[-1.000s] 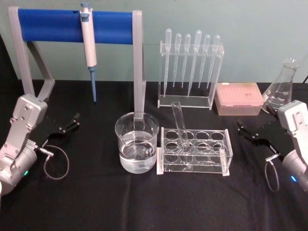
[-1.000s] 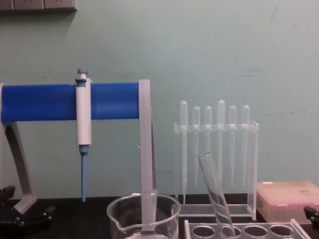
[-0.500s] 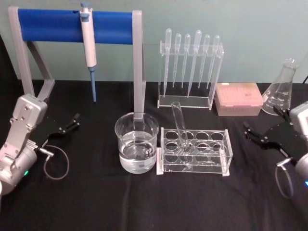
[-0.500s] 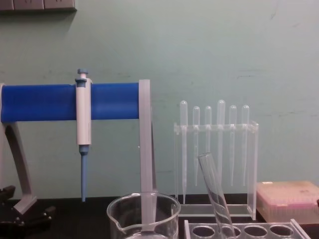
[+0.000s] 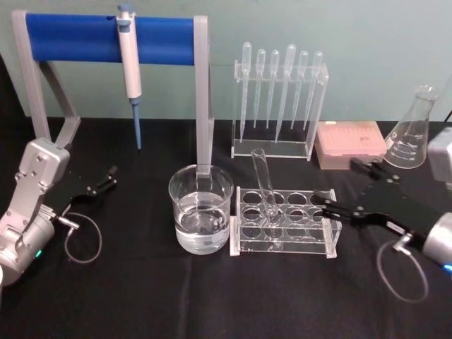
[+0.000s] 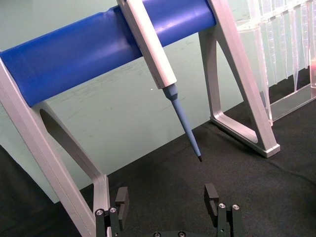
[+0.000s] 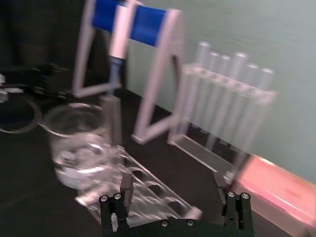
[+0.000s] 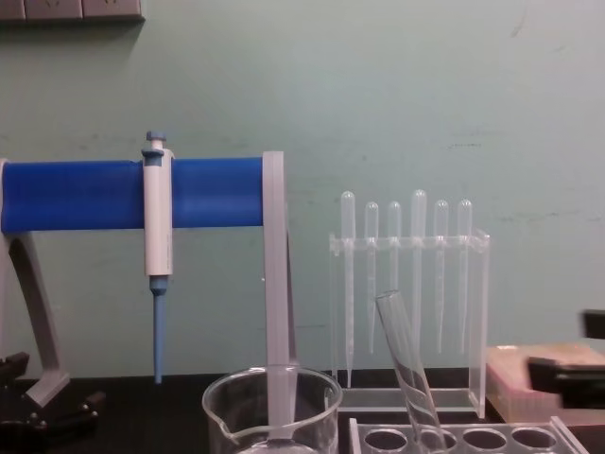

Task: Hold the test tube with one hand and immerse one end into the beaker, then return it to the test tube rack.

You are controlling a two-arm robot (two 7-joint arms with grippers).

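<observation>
Test tube (image 5: pixel 264 182): clear glass, round bottom, open rim. It leans tilted in a hole toward the left end of the clear acrylic rack (image 5: pixel 332 227), mid-bench.

Beaker (image 5: pixel 201 212): wide clear glass cylinder holding clear liquid, just left of the rack.

Right gripper (image 5: pixel 337 183): matte black, fingers spread wide, empty, at the rack's right end.

Left gripper (image 5: pixel 101 182): black, fingers wide apart, empty, low at the left, well apart from the glassware.

Bench (image 5: pixel 212 296): matte black cloth.

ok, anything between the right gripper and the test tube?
Head view: only the rack and its empty holes lie between right gripper and test tube.
</observation>
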